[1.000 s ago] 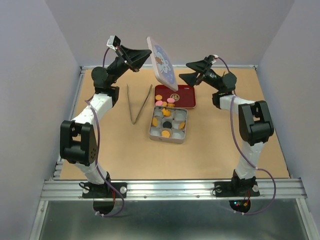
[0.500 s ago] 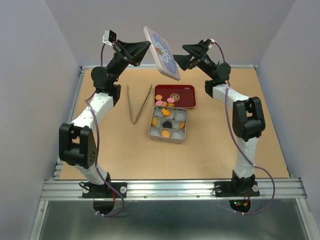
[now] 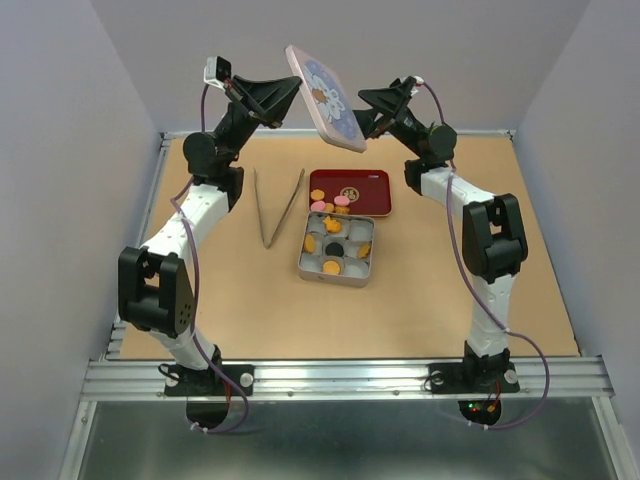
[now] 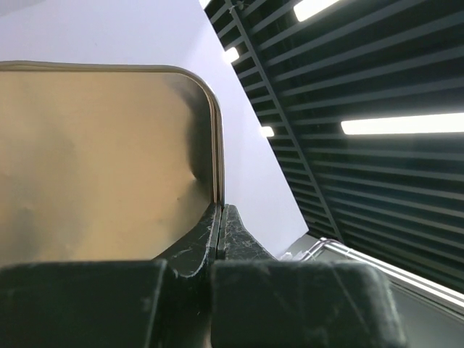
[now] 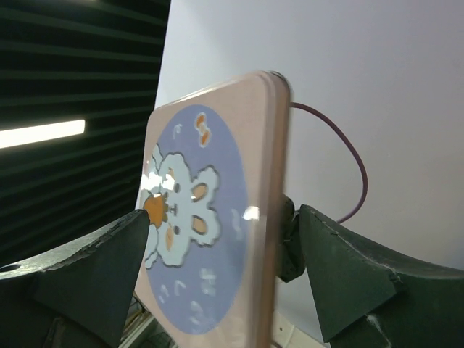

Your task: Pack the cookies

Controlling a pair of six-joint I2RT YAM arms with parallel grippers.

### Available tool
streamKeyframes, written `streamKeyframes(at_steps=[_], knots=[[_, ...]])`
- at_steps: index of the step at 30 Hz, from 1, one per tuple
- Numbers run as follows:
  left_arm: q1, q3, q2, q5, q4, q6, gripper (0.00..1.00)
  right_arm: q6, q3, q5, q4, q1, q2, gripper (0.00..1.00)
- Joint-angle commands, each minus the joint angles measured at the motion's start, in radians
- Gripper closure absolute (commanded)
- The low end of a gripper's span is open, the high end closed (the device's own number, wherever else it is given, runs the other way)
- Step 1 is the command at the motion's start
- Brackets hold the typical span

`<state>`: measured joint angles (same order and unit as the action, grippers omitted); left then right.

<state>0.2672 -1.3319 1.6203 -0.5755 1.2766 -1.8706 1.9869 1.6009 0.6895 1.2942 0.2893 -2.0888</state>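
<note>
Pink and lilac, a square lid (image 3: 325, 97) with a rabbit picture hangs tilted high over the far half of the surface (image 3: 440, 290), well clear of everything below it. The left fingers (image 3: 285, 93) are clamped shut on its left rim; from the left wrist the two fingers (image 4: 217, 225) meet on the rolled edge, the gold inside of the lid (image 4: 101, 159) filling the space beside them. The right fingers (image 3: 366, 108) stand spread wide at the opposite side, and from the right wrist the lid (image 5: 210, 217) sits edge-on between them; whether either one touches it I cannot tell. The cookies (image 3: 335, 250) lie far beneath: several sit in compartments of the silver tin (image 3: 303, 262), others crowd the near rim of the dark red tray (image 3: 370, 195), just beyond the tin. Metal tweezers (image 3: 280, 205) lie left of the tray, apart from both. Bare surface runs wide to the right, left and near side of the tin
</note>
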Motion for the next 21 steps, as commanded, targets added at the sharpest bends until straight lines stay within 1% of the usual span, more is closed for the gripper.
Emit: streamKeyframes(at_steps=[1,3,5,6,7,10,11,13,14,16,17,19,20,21], knots=[[0.006,-0.070,-0.039,0.014,0.814,0.013,1.00,0.084,-0.001,0.012,0.524,0.010,0.007,0.12],[0.006,-0.059,-0.040,0.009,0.814,0.013,1.00,0.101,-0.001,0.001,0.525,0.010,0.010,0.14],[0.006,-0.032,-0.043,0.011,0.814,0.016,1.00,0.116,0.005,-0.019,0.524,0.010,0.010,0.18],[0.004,-0.023,-0.048,0.012,0.816,0.018,1.00,0.121,0.010,-0.021,0.525,0.010,0.010,0.20],[0.006,-0.017,-0.048,0.012,0.816,0.024,1.00,0.128,0.023,-0.022,0.525,0.010,0.010,0.25],[0.004,-0.004,-0.048,0.009,0.814,0.028,1.00,0.144,0.042,-0.025,0.524,0.011,0.015,0.31],[0.004,-0.006,-0.048,0.006,0.816,0.031,1.00,0.160,0.051,-0.030,0.524,0.013,0.018,0.35],[0.007,-0.001,-0.043,0.014,0.814,0.037,1.00,0.193,0.070,-0.024,0.524,0.017,0.018,0.37],[0.007,-0.003,-0.039,0.016,0.814,0.042,1.00,0.208,0.111,-0.004,0.525,0.025,0.004,0.39],[0.010,-0.007,-0.027,0.017,0.814,0.041,1.00,0.231,0.139,0.011,0.524,0.033,-0.005,0.41],[0.015,-0.012,-0.017,0.017,0.816,0.044,1.00,0.242,0.148,0.019,0.525,0.037,-0.002,0.44],[0.017,-0.009,-0.014,0.020,0.816,0.045,1.00,0.245,0.139,0.024,0.524,0.037,0.009,0.47],[0.018,-0.004,-0.014,0.022,0.816,0.047,1.00,0.247,0.133,0.025,0.524,0.037,0.012,0.51],[0.018,-0.001,-0.013,0.025,0.814,0.047,1.00,0.247,0.125,0.028,0.524,0.037,0.021,0.54]])
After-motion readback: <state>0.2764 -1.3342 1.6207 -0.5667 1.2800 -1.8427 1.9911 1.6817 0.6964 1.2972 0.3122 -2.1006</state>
